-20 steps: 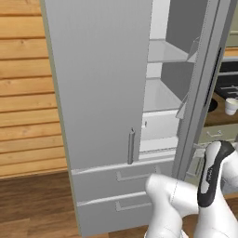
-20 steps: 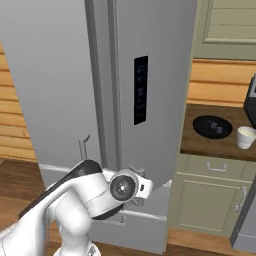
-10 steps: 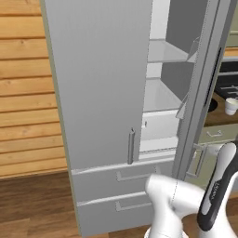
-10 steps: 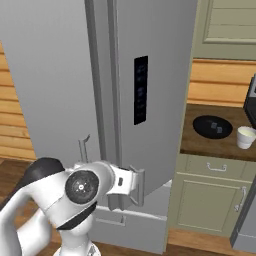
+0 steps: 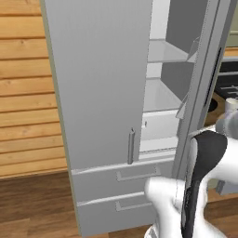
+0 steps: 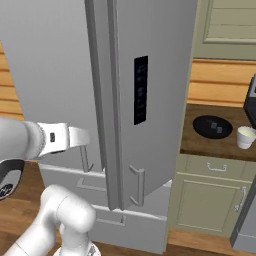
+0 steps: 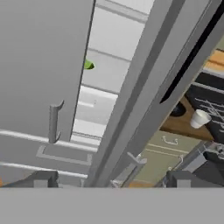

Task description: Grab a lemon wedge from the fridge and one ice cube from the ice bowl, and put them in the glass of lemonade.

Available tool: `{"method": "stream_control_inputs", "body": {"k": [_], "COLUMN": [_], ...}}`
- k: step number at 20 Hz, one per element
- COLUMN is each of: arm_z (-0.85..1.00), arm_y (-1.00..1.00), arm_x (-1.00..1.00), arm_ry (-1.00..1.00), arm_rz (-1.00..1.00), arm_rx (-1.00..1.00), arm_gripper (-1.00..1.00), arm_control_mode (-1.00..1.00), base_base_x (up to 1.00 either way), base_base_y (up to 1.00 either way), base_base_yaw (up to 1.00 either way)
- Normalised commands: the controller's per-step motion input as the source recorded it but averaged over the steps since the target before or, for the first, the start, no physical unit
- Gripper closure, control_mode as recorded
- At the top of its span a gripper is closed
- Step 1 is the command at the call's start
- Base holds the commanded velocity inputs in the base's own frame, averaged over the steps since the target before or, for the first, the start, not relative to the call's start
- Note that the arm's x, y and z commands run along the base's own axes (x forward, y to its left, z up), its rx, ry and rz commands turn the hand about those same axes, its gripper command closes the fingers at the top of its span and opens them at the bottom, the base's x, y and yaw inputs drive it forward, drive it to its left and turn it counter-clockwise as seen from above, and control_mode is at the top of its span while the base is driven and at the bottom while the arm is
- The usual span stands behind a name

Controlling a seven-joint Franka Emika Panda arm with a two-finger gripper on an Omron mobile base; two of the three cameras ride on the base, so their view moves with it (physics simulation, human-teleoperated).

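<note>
I am looking at the grey fridge [image 5: 102,93] with its right door [image 6: 155,95] swung partly open, so pale shelves show in the gap at the upper middle of the left base view. In the hand view, a small yellow-green speck, which I take to be the lemon wedge [image 7: 88,65], sits on a shelf at the upper left centre, just past the edge of the closed left door. My gripper [image 7: 113,179] has its two fingertips spread wide at the bottom of the hand view, with nothing between them.

In the right base view, the black ice bowl [image 6: 212,126] rests on the wooden counter [image 6: 200,145] at the right, with pale cubes inside, and the glass of lemonade [image 6: 246,137] stands just beside it at the right edge.

As I judge it, only the door opening is done. The wedge is not yet picked up, no ice cube is taken, and nothing has gone into the glass.
</note>
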Motion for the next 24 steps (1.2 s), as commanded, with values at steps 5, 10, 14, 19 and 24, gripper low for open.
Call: {"method": "stream_control_inputs", "body": {"k": [5, 10, 14, 19, 24], "arm_z": [0.17, 0.01, 0.00, -0.04, -0.02], "arm_y": [0.92, 0.34, 0.00, -0.26, -0.30], "arm_x": [0.65, 1.00, 1.00, 1.00, 0.40], "arm_ry": [0.35, 0.29, 0.25, 0.13, 0.00], "arm_rz": [-0.02, -0.05, -0.11, -0.15, -0.13], "arm_rx": [-0.68, -0.66, -0.48, -0.11, 0.00], "arm_gripper": [-1.00, -1.00, -1.00, -1.00, -1.00], "arm_control_mode": [-1.00, -1.00, -1.00, -1.00, -1.00], "base_base_x": [0.00, 0.00, 0.00, 0.00, 0.00], "base_base_y": [0.00, 0.00, 0.00, 0.00, 0.00], "base_base_yaw": [0.00, 0.00, 0.00, 0.00, 0.00]}}
